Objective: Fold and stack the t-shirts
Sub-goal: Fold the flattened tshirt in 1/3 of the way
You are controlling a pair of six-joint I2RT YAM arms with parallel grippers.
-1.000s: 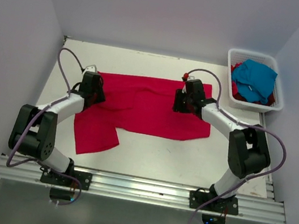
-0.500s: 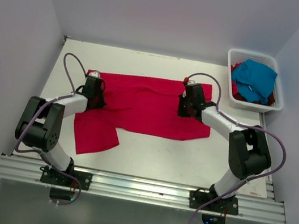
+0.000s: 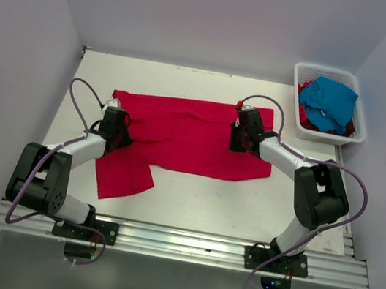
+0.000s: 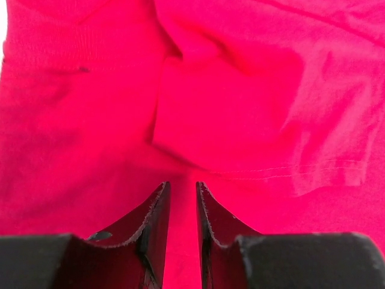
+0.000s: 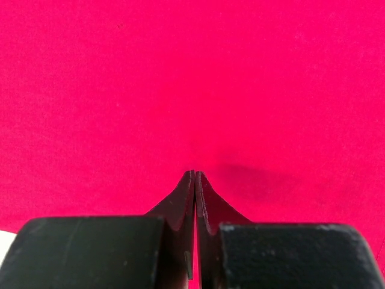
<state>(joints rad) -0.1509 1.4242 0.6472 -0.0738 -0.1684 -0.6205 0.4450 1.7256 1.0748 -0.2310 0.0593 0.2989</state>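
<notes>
A crimson red t-shirt (image 3: 187,136) lies spread on the table, one part reaching toward the near left (image 3: 121,173). My left gripper (image 3: 118,130) sits low over the shirt's left side. In the left wrist view it (image 4: 183,183) is open by a narrow gap, with rumpled red cloth (image 4: 228,114) ahead of its fingertips. My right gripper (image 3: 239,140) rests on the shirt's right part. In the right wrist view it (image 5: 194,172) is shut, tips together against flat red cloth (image 5: 192,84), with no fold seen between them. A turquoise blue t-shirt (image 3: 328,100) lies on red ones (image 3: 303,118) in the basket.
The white slatted basket (image 3: 331,70) stands at the table's far right corner. White walls enclose the table on the left, back and right. A metal rail (image 3: 176,244) with both arm bases runs along the near edge.
My left arm drew back a little toward the near edge. My right gripper shifted slightly toward the near edge early on and has stayed since. The shirt lies as before.
</notes>
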